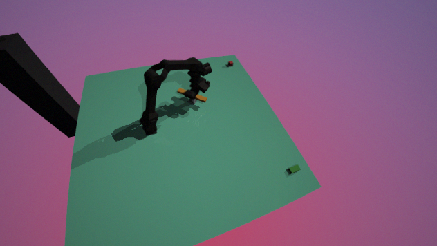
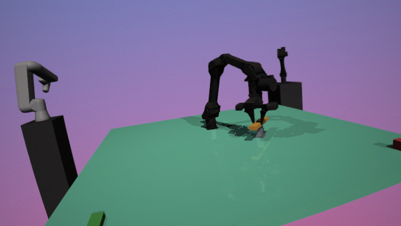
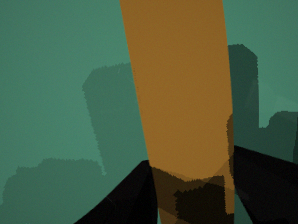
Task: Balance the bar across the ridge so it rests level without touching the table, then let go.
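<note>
Jaws clamped partway shut on the orange bar (image 2: 258, 124), one finger on each long side, gripping near its middle; the gripper (image 2: 257, 120) points straight down from the single black arm (image 2: 213, 92). Count, left to right in the exterior view: one grey robot arm (image 2: 30, 87) on a dark pillar (image 2: 47, 159) off the table's left side, one green block (image 2: 96, 219) at the near table edge, one black arm, one bar, one small grey ridge (image 2: 261, 133), one dark box (image 2: 290, 95) carrying a black post behind the arm, one red block (image 2: 397, 143) at the far right edge. Bar sits directly over the ridge, roughly level, ends clear of the green table (image 2: 190, 178); whether its underside touches the ridge crest cannot be told. Top view: bar (image 1: 201, 99) crosses under the gripper (image 1: 191, 94), both orange ends showing either side of the fingers; red block (image 1: 230, 63) and green block (image 1: 294, 168) lie well apart from it. Wrist view: bar (image 3: 176, 70) runs away from the camera, dark fingers flanking its near end.
</note>
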